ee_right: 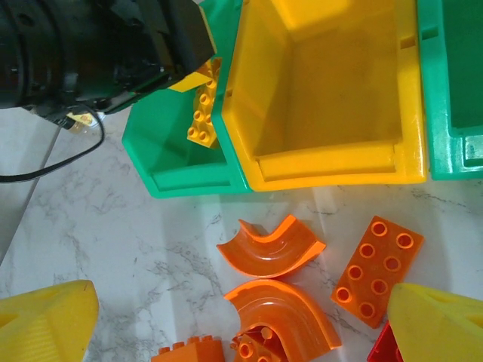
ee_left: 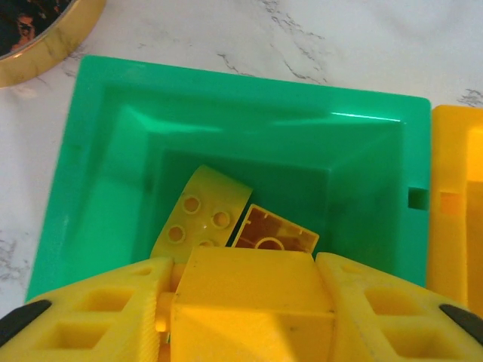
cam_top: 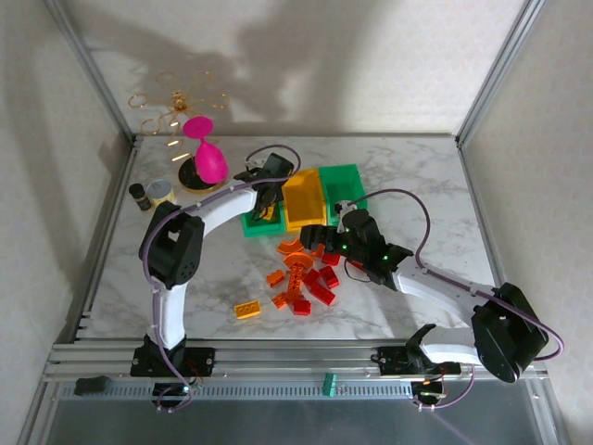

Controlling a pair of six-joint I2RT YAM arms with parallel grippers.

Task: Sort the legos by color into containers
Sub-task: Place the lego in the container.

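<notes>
My left gripper [cam_top: 264,206] hangs over the left green container [cam_top: 250,225], opening around a yellow lego [ee_left: 253,302] that sits between its fingers. Below it, two yellow legos [ee_left: 200,215] lie inside that green container [ee_left: 113,173]. The yellow-orange container [cam_top: 304,199] and the right green container [cam_top: 343,181] stand beside it. My right gripper [cam_top: 320,243] is open above the pile of orange and red legos [cam_top: 306,278]. Between its fingers [ee_right: 438,324] lie two curved orange legos [ee_right: 270,247] and a flat orange lego [ee_right: 377,269]. The yellow-orange container [ee_right: 332,166] holds nothing.
A pink hourglass-shaped object [cam_top: 206,153] on a round gold tin, another small tin [cam_top: 159,192] and a dark bottle [cam_top: 139,197] stand at the back left. A lone orange-yellow lego [cam_top: 246,309] lies near the front. Metal frame rails border the table.
</notes>
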